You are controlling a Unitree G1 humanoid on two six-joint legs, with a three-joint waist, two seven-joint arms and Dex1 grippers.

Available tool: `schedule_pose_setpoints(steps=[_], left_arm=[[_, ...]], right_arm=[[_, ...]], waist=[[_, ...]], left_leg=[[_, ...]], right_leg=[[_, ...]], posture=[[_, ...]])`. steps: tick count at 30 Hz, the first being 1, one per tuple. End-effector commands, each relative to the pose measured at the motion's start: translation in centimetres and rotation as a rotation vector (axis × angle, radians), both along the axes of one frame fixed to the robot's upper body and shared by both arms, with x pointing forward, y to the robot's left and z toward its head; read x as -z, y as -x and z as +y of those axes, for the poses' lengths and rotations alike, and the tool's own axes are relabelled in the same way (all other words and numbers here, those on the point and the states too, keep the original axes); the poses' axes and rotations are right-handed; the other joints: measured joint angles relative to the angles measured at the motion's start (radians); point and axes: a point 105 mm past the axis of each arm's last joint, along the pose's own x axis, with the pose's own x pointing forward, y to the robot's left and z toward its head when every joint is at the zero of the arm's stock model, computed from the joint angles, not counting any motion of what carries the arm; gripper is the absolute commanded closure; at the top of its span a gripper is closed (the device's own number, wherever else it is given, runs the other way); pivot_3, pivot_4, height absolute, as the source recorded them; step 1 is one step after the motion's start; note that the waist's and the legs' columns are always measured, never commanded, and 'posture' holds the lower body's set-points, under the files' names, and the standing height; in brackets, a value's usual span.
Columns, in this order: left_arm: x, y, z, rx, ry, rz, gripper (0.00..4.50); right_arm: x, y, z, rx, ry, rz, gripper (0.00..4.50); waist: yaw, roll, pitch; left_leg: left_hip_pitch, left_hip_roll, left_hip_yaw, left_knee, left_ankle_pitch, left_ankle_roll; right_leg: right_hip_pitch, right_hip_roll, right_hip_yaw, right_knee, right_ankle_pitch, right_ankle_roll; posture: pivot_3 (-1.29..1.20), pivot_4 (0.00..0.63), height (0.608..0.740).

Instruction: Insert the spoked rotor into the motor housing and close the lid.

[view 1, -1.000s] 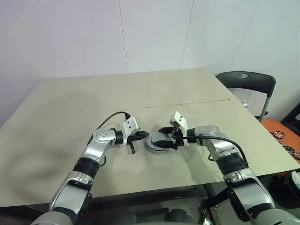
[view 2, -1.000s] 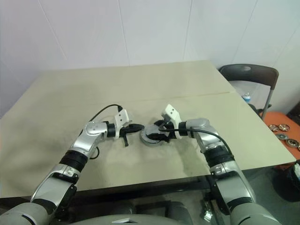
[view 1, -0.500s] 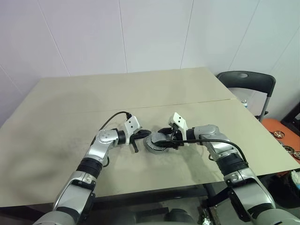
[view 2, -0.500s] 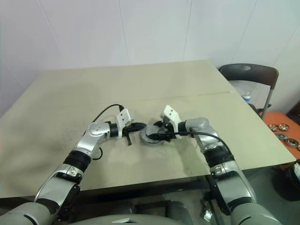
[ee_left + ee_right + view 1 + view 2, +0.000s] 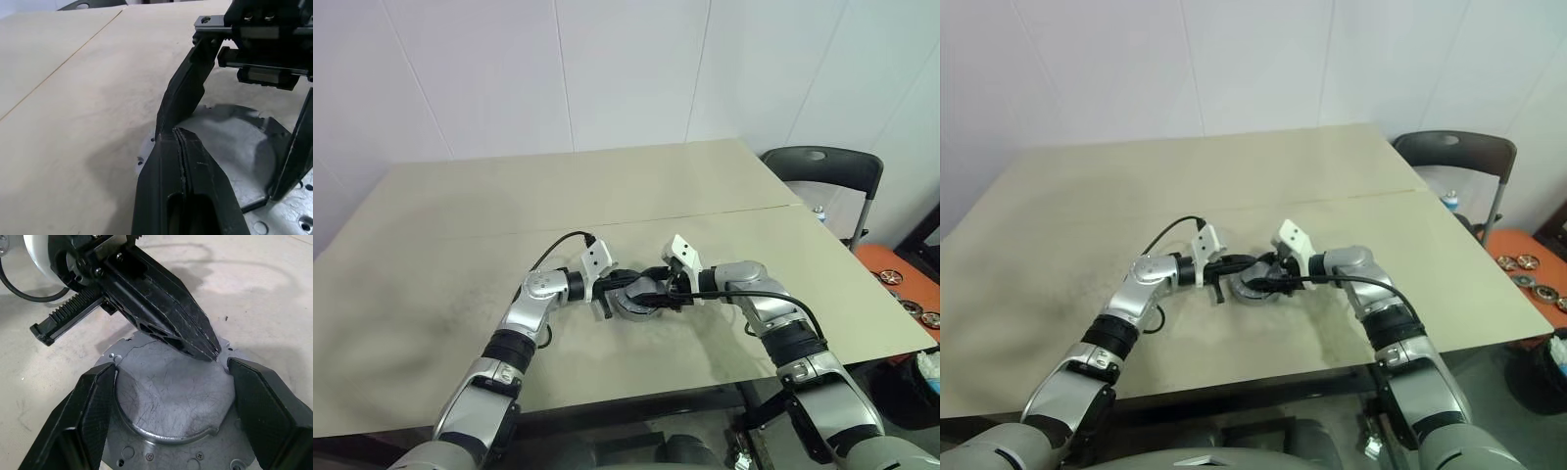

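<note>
The lid (image 5: 171,396), a silver-grey disc with a notched rim, lies flat near the table's middle. Under it the motor housing (image 5: 146,450) shows as a grey flange with small holes. My right gripper (image 5: 171,369) reaches in from the right and is shut on the lid, one black finger (image 5: 93,406) against each side of the rim. My left gripper (image 5: 619,286) comes from the left with its fingers shut and empty. Its tip (image 5: 175,131) rests at the lid's edge, close to a right finger (image 5: 188,88). The spoked rotor is hidden.
The tan table (image 5: 460,225) has a seam running across it behind the arms, with bare surface all around them. A dark chair (image 5: 822,166) stands off the far right corner. Round parts (image 5: 906,299) lie on an orange surface to the right.
My left gripper has moved right, from a gap beside the lid up to its rim. The right gripper's fingers have narrowed onto the lid.
</note>
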Motion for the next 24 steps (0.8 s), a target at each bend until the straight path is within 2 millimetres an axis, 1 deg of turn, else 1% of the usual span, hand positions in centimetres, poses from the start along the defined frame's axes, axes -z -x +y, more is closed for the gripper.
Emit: schedule_pose_setpoints(steps=[1,4,7,10,12,13,15,18,21,24], left_arm=[[-1.2,-0.4,-0.1,0.005,0.006,-0.039,4.50],[-1.0,-0.4,0.2,0.003,-0.001,-0.033,4.50],[-0.7,-0.2,0.4,0.012,-0.013,-0.018,4.50],[-0.2,0.4,0.4,0.046,-0.027,0.018,4.50],[0.0,0.7,0.4,0.062,-0.036,0.035,4.50],[0.1,0.8,0.4,0.062,-0.038,0.037,4.50],[0.1,0.7,0.5,0.058,-0.039,0.036,4.50],[0.2,0.6,0.6,0.050,-0.048,0.037,4.50],[0.3,0.6,0.7,0.045,-0.053,0.036,4.50],[0.3,0.6,0.8,0.043,-0.055,0.036,4.50]], right_arm=[[2.2,1.4,0.8,-0.051,0.068,0.048,1.25],[3.4,1.4,0.4,-0.052,0.146,0.026,1.25],[3.6,1.8,0.7,-0.082,0.155,0.024,1.25],[3.8,2.3,0.7,-0.116,0.184,0.020,1.25],[4.2,2.2,0.5,-0.121,0.221,-0.005,1.25],[4.2,1.8,0.5,-0.102,0.233,-0.024,1.25],[3.8,1.4,0.9,-0.080,0.200,-0.030,1.25],[3.4,2.3,1.5,-0.127,0.162,-0.001,1.25],[4.0,2.3,1.3,-0.114,0.184,0.004,1.25],[5.0,2.7,0.8,-0.124,0.220,0.026,1.25]], waist=[[0.000,0.000,0.000],[-0.002,0.000,0.000],[-0.002,0.000,0.000],[-0.002,0.000,0.000],[-0.002,0.001,-0.001],[-0.002,0.000,-0.001],[-0.002,0.000,-0.001],[-0.002,0.000,0.000],[-0.002,0.000,-0.001],[-0.002,0.000,-0.001]], left_leg=[[0.000,0.000,0.000,0.000,0.000,0.000],[0.000,0.001,0.000,0.000,0.000,0.000],[0.002,0.001,0.000,-0.001,0.000,0.000],[0.004,0.001,0.000,-0.001,0.000,0.000],[0.007,0.001,0.001,-0.002,0.000,0.000],[0.008,0.001,0.001,-0.002,0.000,0.000],[0.010,0.001,0.001,-0.003,0.000,0.000],[0.014,0.002,0.001,-0.003,0.000,0.000],[0.014,0.002,0.001,-0.004,0.000,0.000],[0.015,0.002,0.001,-0.005,0.000,0.000]], right_leg=[[0.000,0.000,0.000,0.000,0.000,0.000],[0.000,0.001,0.000,0.000,0.000,0.000],[0.001,0.001,0.001,0.000,0.000,0.000],[0.003,0.002,0.001,0.000,0.000,0.000],[0.005,0.002,0.001,0.000,0.000,0.000],[0.006,0.002,0.001,0.000,0.000,0.000],[0.007,0.002,0.001,0.000,0.000,0.000],[0.010,0.003,0.002,0.000,0.000,0.000],[0.011,0.004,0.002,0.000,0.000,0.000],[0.010,0.004,0.002,-0.001,0.000,0.000]], posture=[[0.00,0.000,0.740],[0.00,0.000,0.740],[0.00,0.000,0.740],[0.00,0.000,0.740],[0.00,0.000,0.740],[0.00,0.000,0.740],[0.00,0.000,0.740],[0.00,0.000,0.740],[0.00,0.000,0.740],[0.00,0.000,0.740]])
